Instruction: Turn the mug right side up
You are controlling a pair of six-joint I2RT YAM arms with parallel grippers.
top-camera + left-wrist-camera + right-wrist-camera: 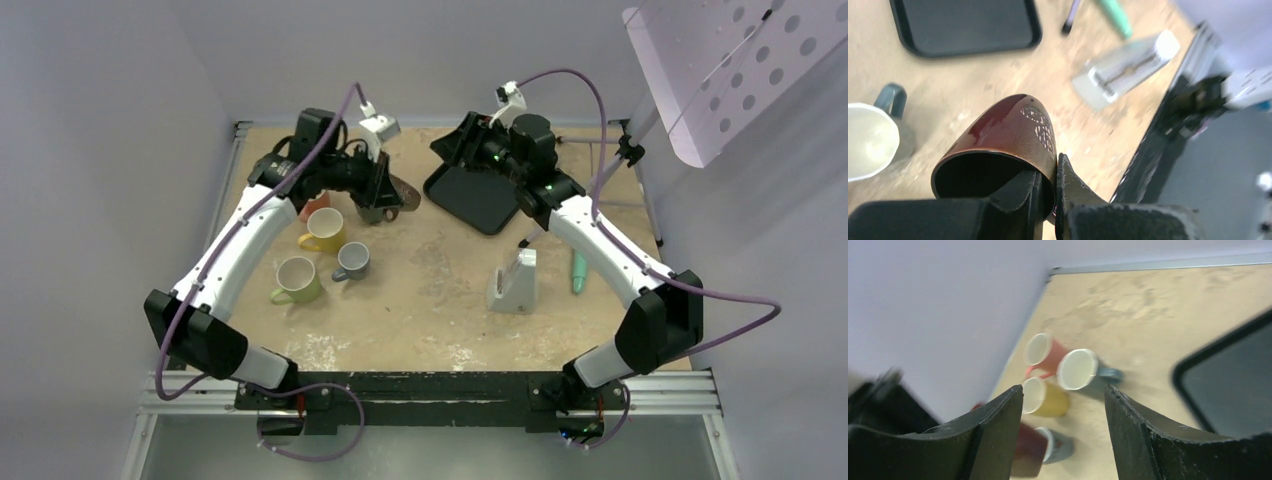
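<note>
My left gripper (1055, 170) is clenched on the rim of the dark red mug (1008, 125): one finger sits inside the mouth and the other presses on the outer wall, with the rim pinched between them. The mug lies tipped on its side, its open mouth facing my left wrist camera and its base pointing away toward the table (430, 290). A pale dotted pattern shows on its glossy side. It hangs well above the table. From the top camera it is left of centre over the table, just left of the black tray (470, 195) and beyond the other mugs.

Those mugs stand mouth up on my left side: a salmon mug (315, 205) farthest back, a yellow mug (325, 230) just in front of it, a grey-blue mug (352, 260) beside that, and a green mug (297, 280) nearest me.

My right gripper (1063, 390) is released, its jaws spread wide with nothing between them, hovering over the far left corner of the tray. A white dispenser (513, 283) stands near the middle of the table, and a green pen (578, 270) lies to its right
</note>
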